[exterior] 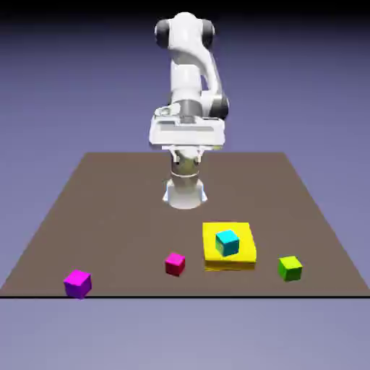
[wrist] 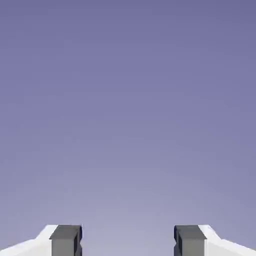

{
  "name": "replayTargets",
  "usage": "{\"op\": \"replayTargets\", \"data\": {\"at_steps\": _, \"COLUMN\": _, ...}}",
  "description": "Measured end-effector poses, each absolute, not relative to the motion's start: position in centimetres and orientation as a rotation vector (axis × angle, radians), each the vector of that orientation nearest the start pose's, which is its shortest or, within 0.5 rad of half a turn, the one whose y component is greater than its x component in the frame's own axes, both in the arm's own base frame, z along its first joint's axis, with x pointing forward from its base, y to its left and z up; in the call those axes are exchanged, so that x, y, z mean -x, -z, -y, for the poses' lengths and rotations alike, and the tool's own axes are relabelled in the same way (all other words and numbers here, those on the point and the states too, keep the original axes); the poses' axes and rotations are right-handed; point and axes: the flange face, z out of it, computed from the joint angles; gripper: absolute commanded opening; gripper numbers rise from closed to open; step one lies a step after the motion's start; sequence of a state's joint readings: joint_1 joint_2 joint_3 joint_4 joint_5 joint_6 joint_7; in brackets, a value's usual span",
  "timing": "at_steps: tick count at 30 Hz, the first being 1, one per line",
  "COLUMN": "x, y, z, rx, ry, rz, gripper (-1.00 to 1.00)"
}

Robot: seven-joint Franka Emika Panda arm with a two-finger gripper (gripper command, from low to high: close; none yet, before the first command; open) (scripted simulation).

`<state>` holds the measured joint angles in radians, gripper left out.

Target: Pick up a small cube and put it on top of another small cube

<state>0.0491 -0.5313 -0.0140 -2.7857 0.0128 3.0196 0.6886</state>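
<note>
While holding the white two-finger gripper [wrist: 128, 241] open above the brown worktop [exterior: 115, 217], showing small cyan cube [exterior: 227, 243] atop flat yellow block [exterior: 215, 261]; magenta cube [exterior: 78, 284], crimson cube [exterior: 175, 264], green cube [exterior: 290, 269] near front edge.

A plain, smooth blue-violet backdrop [exterior: 58, 87] is surrounding a flat, dark brown, four-sided tabletop [exterior: 115, 209], darkening to near black along the exterior view's top edge and paling toward the bottom. The tabletop is widening toward the camera and ending in a thin black front edge. In the hand view, the backdrop is filling the background, fading from deeper violet above to soft greyish lavender below.
</note>
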Motion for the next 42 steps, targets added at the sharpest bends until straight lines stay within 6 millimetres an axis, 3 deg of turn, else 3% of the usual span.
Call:
{"op": "replayTargets", "data": {"at_steps": 8, "x": -44.9, "y": -40.3, "z": -8.0, "rx": 2.808, "ry": 0.742, "rz": -0.345, "gripper": 0.0}}
{"op": "replayTargets", "data": {"at_steps": 15, "x": -47.5, "y": -34.6, "z": -15.4, "rx": 2.931, "ry": 0.51, "rz": 0.206, "gripper": 0.0}}
{"op": "replayTargets", "data": {"at_steps": 22, "x": -48.2, "y": -28.0, "z": -22.8, "rx": 2.929, "ry": 0.282, "rz": 0.781, "gripper": 0.0}}
{"op": "replayTargets", "data": {"at_steps": 30, "x": -46.4, "y": -20.2, "z": -31.4, "rx": 2.75, "ry": 0.028, "rz": 1.463, "gripper": 0.0}}
{"op": "replayTargets", "data": {"at_steps": 32, "x": -46.1, "y": -19.6, "z": -32.1, "rx": 2.729, "ry": 0.009, "rz": 1.513, "gripper": 0.0}}
{"op": "replayTargets", "data": {"at_steps": 36, "x": -46.2, "y": -13.4, "z": -32.2, "rx": 2.729, "ry": 0.01, "rz": 1.514, "gripper": 0.0}}
{"op": "replayTargets", "data": {"at_steps": 37, "x": -46.1, "y": -12.6, "z": -32.2, "rx": 2.729, "ry": 0.009, "rz": 1.513, "gripper": -1.0}}
{"op": "replayTargets", "data": {"at_steps": 39, "x": -46.1, "y": -12.6, "z": -32.2, "rx": 2.729, "ry": 0.009, "rz": 1.513, "gripper": -1.0}}
{"op": "replayTargets", "data": {"at_steps": 42, "x": -46.2, "y": -17.3, "z": -32.2, "rx": 2.729, "ry": 0.009, "rz": 1.515, "gripper": -1.0}}
